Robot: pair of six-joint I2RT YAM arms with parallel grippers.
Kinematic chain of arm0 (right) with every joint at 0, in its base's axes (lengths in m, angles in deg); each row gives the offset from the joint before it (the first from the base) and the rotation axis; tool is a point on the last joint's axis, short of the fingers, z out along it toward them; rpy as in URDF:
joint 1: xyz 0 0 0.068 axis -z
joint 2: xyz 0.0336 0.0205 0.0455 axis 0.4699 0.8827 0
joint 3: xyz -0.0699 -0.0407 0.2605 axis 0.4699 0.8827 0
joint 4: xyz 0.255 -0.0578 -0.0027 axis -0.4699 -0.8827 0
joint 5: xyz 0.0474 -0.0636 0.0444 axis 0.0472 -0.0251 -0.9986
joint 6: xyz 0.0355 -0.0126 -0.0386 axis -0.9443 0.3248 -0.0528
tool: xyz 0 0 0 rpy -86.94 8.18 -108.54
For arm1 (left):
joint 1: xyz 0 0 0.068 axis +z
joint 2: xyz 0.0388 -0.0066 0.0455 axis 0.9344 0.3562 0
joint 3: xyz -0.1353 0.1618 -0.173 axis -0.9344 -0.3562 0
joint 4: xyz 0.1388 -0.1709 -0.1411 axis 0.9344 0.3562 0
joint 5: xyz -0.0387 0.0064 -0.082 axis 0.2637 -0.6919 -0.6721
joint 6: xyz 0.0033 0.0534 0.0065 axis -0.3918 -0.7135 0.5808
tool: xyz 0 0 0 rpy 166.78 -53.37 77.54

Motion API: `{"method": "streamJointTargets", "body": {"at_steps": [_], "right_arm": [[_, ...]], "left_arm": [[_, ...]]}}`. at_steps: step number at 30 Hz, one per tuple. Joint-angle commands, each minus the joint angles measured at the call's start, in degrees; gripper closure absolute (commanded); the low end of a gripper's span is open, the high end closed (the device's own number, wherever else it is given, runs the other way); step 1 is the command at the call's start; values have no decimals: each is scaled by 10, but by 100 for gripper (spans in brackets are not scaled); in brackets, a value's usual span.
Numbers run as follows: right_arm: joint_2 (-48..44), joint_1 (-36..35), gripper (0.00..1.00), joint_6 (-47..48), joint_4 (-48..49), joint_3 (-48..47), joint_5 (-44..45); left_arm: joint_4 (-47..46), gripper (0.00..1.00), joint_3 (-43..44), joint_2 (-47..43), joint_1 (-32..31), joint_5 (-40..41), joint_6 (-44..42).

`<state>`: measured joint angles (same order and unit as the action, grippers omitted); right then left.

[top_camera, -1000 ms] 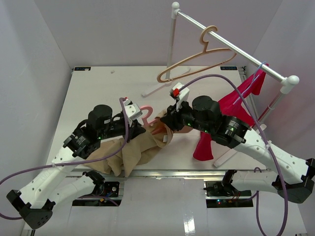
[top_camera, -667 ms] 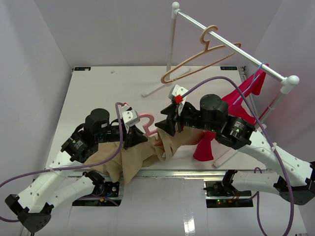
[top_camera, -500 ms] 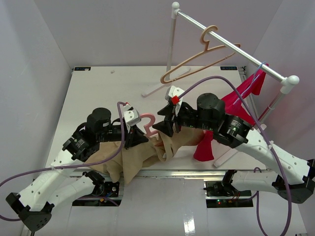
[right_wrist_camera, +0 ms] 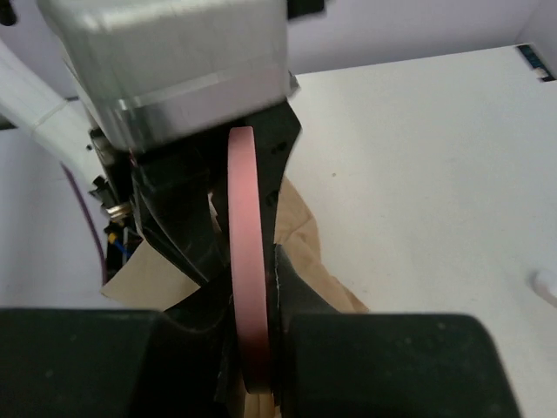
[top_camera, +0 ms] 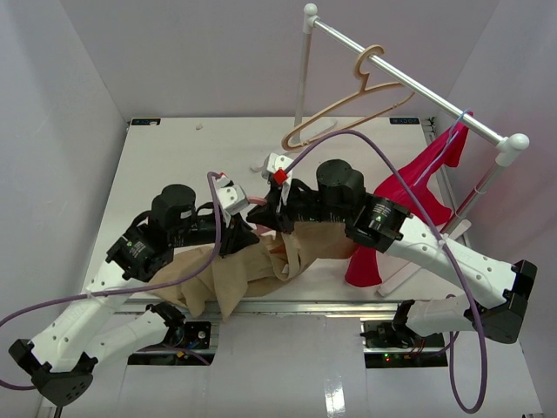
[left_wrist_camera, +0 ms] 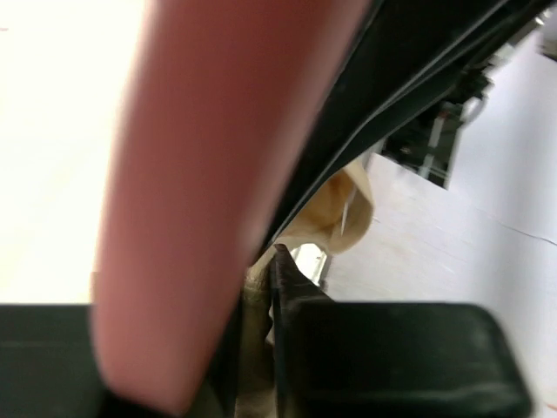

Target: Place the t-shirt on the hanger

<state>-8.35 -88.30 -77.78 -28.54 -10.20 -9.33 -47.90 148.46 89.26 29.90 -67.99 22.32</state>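
On the left side of the bench (top_camera: 174, 157), the left hand (top_camera: 246, 241) is easing its hold on a fold of the t-shirt (top_camera: 228, 277). Its wrist view shows a thin bit of tan cloth pinched between the two black fingers (left_wrist_camera: 392, 357), with a small gap. Most of the shirt lies in a soft heap at the near edge of the bench, under and beside this arm. In the middle is the pink hanger (top_camera: 258, 202). Only a small bit of it shows from above, right where the two hands meet. The right hand (top_camera: 259, 221) grips it: in the right wrist view the pink bar stands between the closed fingers, touching both. I think the job is only part done. Both things are held and close together, but the shirt is not hanging on the hanger yet. I cannot tell if the hanger is inside the neck hole. Far to the right, a red garment (top_camera: 418, 183) hangs on a white rail (top_camera: 409, 83)
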Motion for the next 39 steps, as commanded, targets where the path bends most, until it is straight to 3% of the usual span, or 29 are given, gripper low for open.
{"method": "streamJointTargets", "body": {"at_steps": [1,3,5,8,15,22,25,39], "right_arm": [[-38,21,92,-8,21,-31,125],[-51,24,92,-11,20,-32,129],[-63,24,92,-15,20,-32,132],[-69,24,92,-16,19,-35,138],[-91,24,92,-21,33,-26,166],[-127,24,92,-31,48,-17,181],[-135,24,92,-31,43,-19,180],[-176,24,92,-44,39,-3,202]], "left_arm": [[71,67,129,-1,-2,199,-4],[83,59,155,-5,-2,236,-2],[82,43,161,-15,-2,232,-2],[80,27,158,-31,-2,218,-5],[73,29,109,-68,-2,246,-7],[58,40,8,-67,-2,431,45],[43,41,-11,-65,-2,469,65],[-23,41,-48,-51,-2,330,105]]}}
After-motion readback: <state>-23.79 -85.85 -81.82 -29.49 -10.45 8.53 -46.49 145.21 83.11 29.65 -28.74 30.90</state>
